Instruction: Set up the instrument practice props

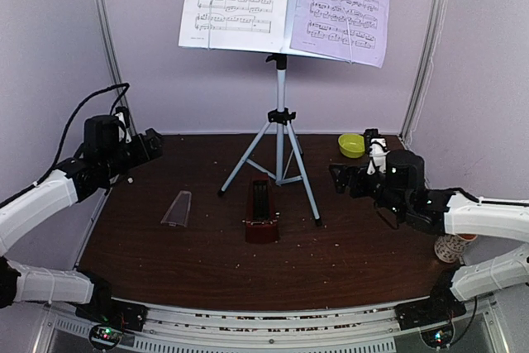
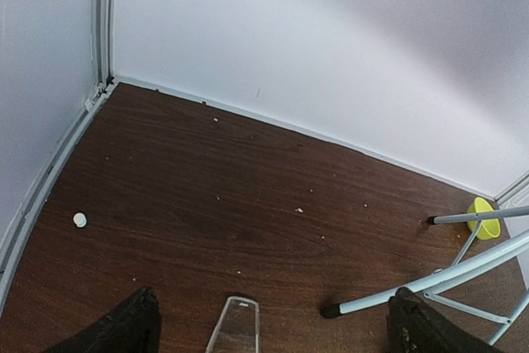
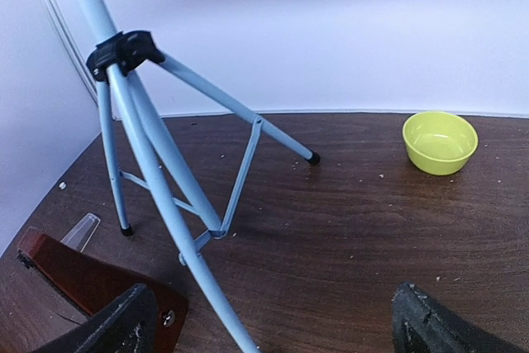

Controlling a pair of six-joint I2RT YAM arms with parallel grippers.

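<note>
The music stand's tripod [image 1: 280,155] stands at the table's back middle. A white sheet [image 1: 235,2] and a lavender sheet [image 1: 343,6] rest on its desk. The dark-red metronome [image 1: 263,212] stands in front of the tripod, uncovered. Its clear cover [image 1: 178,209] lies flat to the left. My left gripper [image 1: 154,143] is open and empty, above the table left of the cover [image 2: 235,328]. My right gripper [image 1: 337,178] is open and empty, right of the tripod [image 3: 157,171] and the metronome [image 3: 91,283].
A small green bowl [image 1: 351,145] sits at the back right, also in the right wrist view [image 3: 440,141]. A patterned cup [image 1: 451,247] stands at the right edge under the right arm. Crumbs dot the brown table [image 1: 190,262]. A small white cap [image 2: 79,219] lies near the left wall.
</note>
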